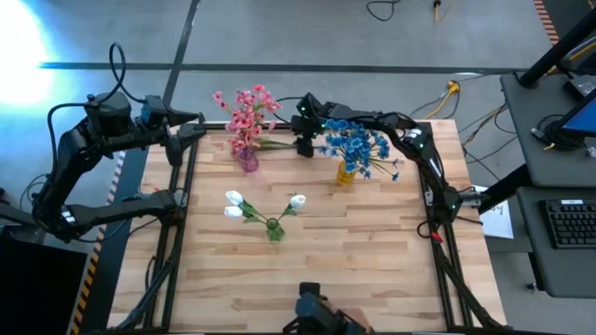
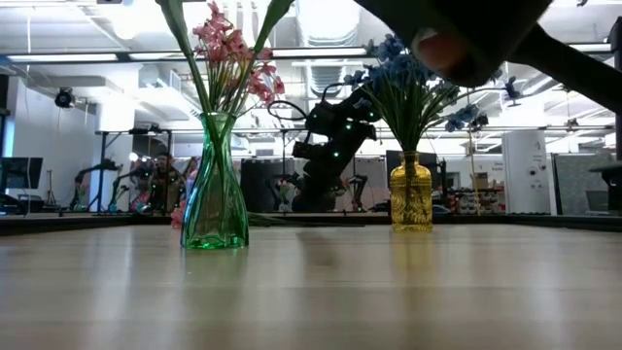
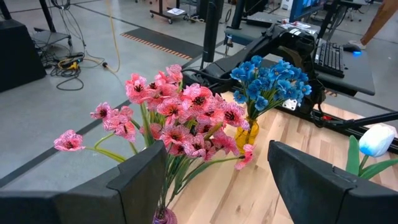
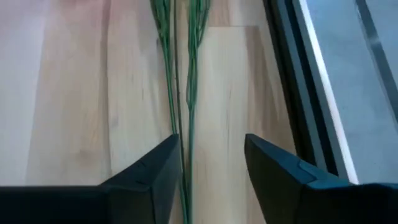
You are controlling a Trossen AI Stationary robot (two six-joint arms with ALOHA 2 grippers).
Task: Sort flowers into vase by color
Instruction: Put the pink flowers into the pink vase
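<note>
Wooden table (image 1: 372, 251) bears pink (image 1: 247, 113), blue (image 1: 357, 144), white flowers (image 1: 235, 205).

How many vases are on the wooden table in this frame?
3. A purple glass vase holding pink flowers stands at the far left; a yellow glass vase with blue flowers at the far right; a green glass vase with white flowers near the centre.

Right hand (image 4: 208, 165) low, fingers parted; left hand (image 3: 217, 186) raised, fingers parted.
</note>
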